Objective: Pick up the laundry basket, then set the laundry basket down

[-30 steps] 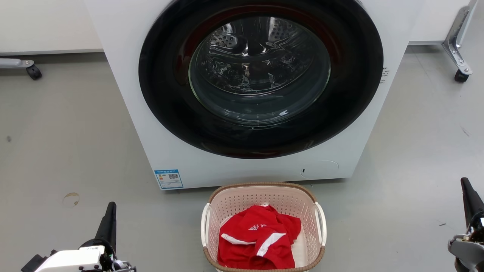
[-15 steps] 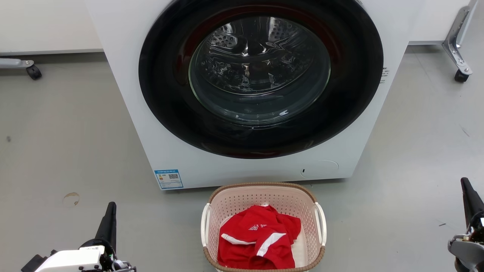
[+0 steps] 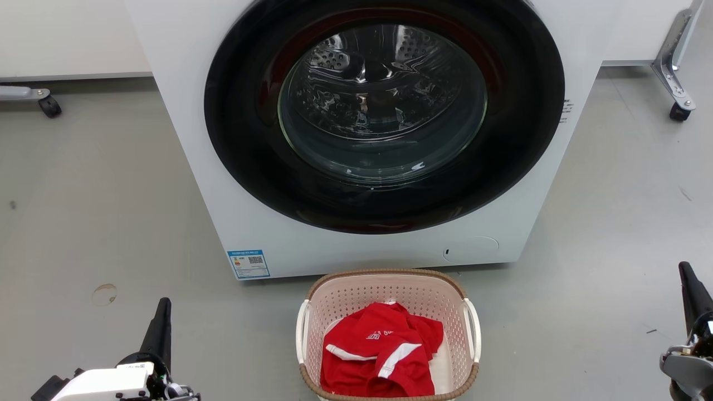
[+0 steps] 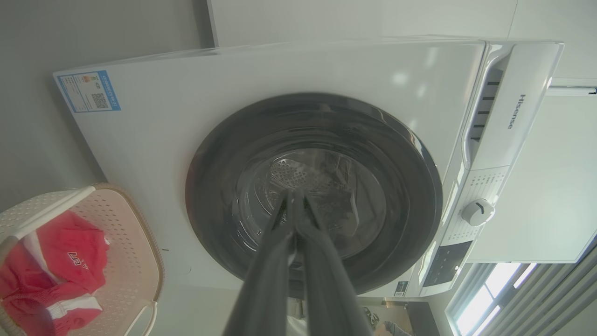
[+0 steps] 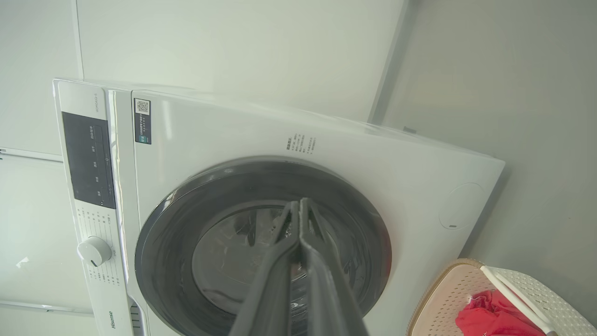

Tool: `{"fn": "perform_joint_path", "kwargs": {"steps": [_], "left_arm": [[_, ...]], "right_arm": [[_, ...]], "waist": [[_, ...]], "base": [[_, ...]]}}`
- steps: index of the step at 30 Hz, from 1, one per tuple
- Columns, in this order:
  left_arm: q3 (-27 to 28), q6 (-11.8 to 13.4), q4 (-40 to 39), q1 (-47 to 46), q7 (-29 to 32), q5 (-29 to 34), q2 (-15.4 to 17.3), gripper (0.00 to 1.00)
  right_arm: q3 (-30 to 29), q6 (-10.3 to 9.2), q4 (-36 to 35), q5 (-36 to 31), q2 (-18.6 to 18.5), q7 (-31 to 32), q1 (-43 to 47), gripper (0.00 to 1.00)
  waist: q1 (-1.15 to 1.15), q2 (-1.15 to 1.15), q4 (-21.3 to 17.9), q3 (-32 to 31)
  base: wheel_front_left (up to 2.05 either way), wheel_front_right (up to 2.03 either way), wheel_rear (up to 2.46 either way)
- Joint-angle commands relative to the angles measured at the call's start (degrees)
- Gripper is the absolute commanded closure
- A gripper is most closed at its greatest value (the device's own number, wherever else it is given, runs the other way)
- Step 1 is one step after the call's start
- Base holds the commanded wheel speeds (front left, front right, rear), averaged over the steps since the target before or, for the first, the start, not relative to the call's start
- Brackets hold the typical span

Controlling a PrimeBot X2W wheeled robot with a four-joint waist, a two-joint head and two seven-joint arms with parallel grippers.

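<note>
laundry basket (image 3: 384, 294) on floor just in front of washing machine (image 3: 189, 167), red shirt (image 3: 379, 356) inside, left gripper (image 3: 163, 305) and right gripper (image 3: 685, 273) well clear either side, fingertips pinched together, both empty

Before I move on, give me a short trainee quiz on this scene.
1. True or false: the small pale pink-beige perforated plastic laundry basket stands on the grey floor before the white washing machine.
2. What lies in the basket? A) blue towel B) crumpled red garment C) nothing.
3. Does the left gripper or the right gripper touch the basket?
Key: 1 true; 2 B; 3 neither, both shut.
</note>
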Motion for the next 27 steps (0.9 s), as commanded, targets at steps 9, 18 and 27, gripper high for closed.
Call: {"fn": "perform_joint_path", "kwargs": {"steps": [9,18,27], "left_arm": [[1.85,-0.6,-1.34,-3.16,0.42,-0.27,0.49,1.0],[1.86,-0.6,-1.34,-3.16,0.43,-0.26,0.49,1.0],[1.87,-0.6,-1.34,-3.16,0.44,-0.25,0.48,1.0]], "right_arm": [[0.84,0.28,-1.82,0.23,-1.41,0.48,-2.81,1.0],[0.84,0.28,-1.82,0.22,-1.41,0.48,-2.81,1.0],[0.84,0.28,-1.82,0.22,-1.41,0.48,-2.81,1.0]], "waist": [[0.0,0.0,0.0,0.0],[0.0,0.0,0.0,0.0],[0.0,0.0,0.0,0.0]], "base": [[0.0,0.0,0.0],[0.0,0.0,0.0],[0.0,0.0,0.0]]}}
